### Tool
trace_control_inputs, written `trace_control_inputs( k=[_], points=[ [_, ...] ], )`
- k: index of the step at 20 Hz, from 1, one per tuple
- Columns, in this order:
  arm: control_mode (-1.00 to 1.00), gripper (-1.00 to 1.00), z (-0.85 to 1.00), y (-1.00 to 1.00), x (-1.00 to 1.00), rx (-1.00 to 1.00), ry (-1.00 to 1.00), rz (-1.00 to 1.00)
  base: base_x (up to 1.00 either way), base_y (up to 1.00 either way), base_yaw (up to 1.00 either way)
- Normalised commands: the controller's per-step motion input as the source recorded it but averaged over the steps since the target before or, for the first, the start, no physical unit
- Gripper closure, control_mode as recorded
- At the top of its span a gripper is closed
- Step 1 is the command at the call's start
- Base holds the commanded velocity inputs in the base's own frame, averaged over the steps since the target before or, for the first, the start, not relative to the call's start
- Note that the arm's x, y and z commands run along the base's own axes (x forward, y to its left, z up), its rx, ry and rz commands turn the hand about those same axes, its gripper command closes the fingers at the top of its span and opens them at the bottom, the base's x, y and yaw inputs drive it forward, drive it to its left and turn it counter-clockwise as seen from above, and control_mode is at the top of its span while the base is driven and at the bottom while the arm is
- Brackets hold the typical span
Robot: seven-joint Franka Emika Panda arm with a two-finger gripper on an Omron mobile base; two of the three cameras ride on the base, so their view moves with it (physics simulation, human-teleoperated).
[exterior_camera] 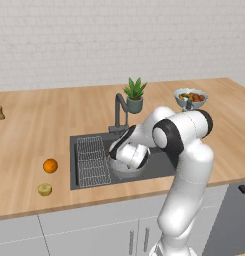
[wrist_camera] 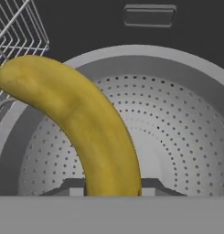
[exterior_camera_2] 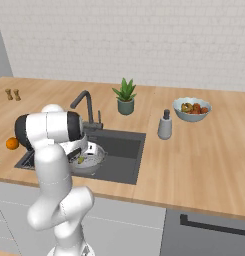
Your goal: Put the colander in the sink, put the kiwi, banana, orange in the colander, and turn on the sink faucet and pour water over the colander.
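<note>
Wooden counter [exterior_camera: 34,125] surrounds the sink [exterior_camera: 164,167]. From the left base, the orange [exterior_camera: 50,165] and kiwi [exterior_camera: 44,189] lie at nine o'clock of the basin. Hand view adds what the arm hides: the gripper [wrist_camera: 112,189] clenched on the banana [wrist_camera: 81,119], over the colander [wrist_camera: 177,119] in the sink.

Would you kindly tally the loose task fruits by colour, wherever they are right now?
Yellow: 1, the banana in the gripper over the colander
Orange: 1, the orange on the counter
Yellow-green: 1, the kiwi beside it
Total: 3
</note>
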Motion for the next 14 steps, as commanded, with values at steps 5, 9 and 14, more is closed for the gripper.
trace_control_inputs(
  k=[5,9,14],
  points=[
    [-1.0,1.0,-0.32,-0.16,0.0,0.0,0.0,0.0,0.0,0.0,0.0],
    [-1.0,1.0,-0.22,-0.21,0.0,0.03,0.0,0.0,0.0,0.0,0.0],
    [-1.0,1.0,-0.12,-0.01,0.13,0.06,0.0,0.0,0.0,0.0,0.0]
  ],
)
